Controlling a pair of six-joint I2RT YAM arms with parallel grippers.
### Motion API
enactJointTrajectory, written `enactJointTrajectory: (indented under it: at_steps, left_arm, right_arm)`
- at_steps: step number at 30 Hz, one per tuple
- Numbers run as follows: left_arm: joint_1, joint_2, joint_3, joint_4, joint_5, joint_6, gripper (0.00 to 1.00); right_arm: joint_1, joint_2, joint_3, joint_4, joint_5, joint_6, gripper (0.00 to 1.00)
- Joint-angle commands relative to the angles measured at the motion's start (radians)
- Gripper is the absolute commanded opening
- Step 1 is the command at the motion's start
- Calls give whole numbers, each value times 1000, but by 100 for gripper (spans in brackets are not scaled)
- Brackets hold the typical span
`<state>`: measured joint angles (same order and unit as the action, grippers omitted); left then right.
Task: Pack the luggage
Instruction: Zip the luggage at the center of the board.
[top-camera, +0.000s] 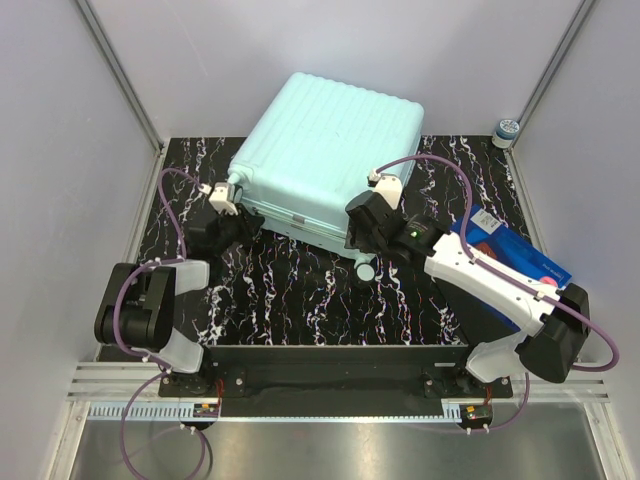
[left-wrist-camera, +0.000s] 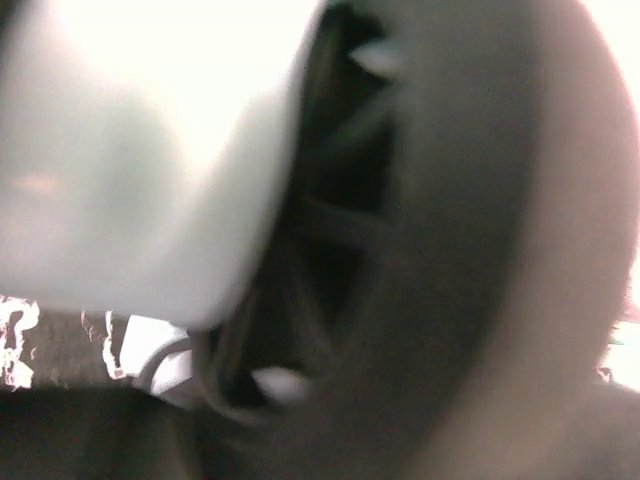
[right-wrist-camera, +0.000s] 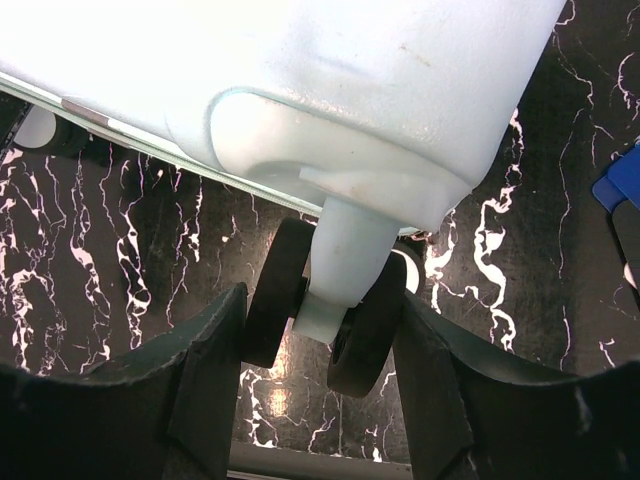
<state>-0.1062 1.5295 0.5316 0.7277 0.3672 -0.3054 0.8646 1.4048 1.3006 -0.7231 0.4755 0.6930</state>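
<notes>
The mint-green luggage lies closed and flat at the back of the black marble table, turned at an angle. My right gripper is at its near right corner. In the right wrist view its fingers press both sides of the twin black caster wheel under the shell. My left gripper is at the near left corner. The left wrist view is blurred and filled by a dark wheel and pale shell. Its fingers do not show.
A flat blue box lies on the right of the table, partly under my right arm. A small round container stands at the back right corner. Grey walls and frame posts close in the table on three sides.
</notes>
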Motion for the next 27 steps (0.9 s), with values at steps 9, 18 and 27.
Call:
enactJointTrajectory:
  at_steps: [9,18,27]
  left_arm:
    - [-107,26,45,41,85,89,0]
    - [-128,-26,-41,127,15,71,0]
    - [-139,-72,-142,258,-63,3,0]
  right_arm:
    - [-15,11,32,96,29,-59,0]
    - [-15,11,28,114,11,-61,0]
    - [-15,6,23,131,-14,-58,0]
